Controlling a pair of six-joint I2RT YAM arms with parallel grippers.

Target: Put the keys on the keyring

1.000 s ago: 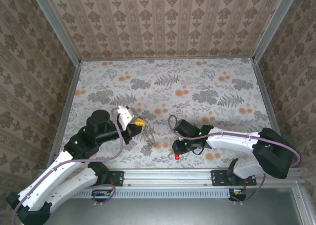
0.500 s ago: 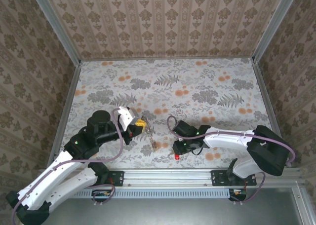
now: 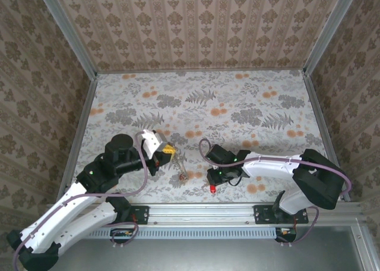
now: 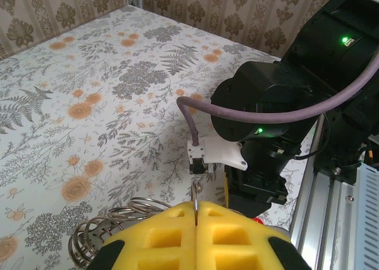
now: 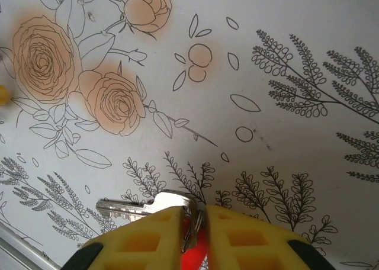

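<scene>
My left gripper [image 3: 171, 148] is shut, its yellow pads [image 4: 160, 237] pinching a thin wire loop of the keyring [image 4: 115, 219]. The keyring's metal coils [image 3: 180, 169] hang down to the cloth. My right gripper [image 3: 212, 180] is down on the table just to the right of it, and its black body [image 4: 266, 122] faces the left wrist camera. Between its nearly closed pads [image 5: 148, 237] sit the head of a silver-bladed key [image 5: 136, 208], a small ring and a red head [image 5: 198, 255]. The red key [image 3: 212, 189] lies by the near edge.
The floral tablecloth [image 3: 237, 116] is walled by patterned panels on three sides. An aluminium rail [image 3: 202, 214] runs along the near edge, close below the red key. The two grippers are about a gripper's width apart.
The right gripper's jaws have narrowed around the key on the table. The left gripper and the hanging keyring have barely shifted.
</scene>
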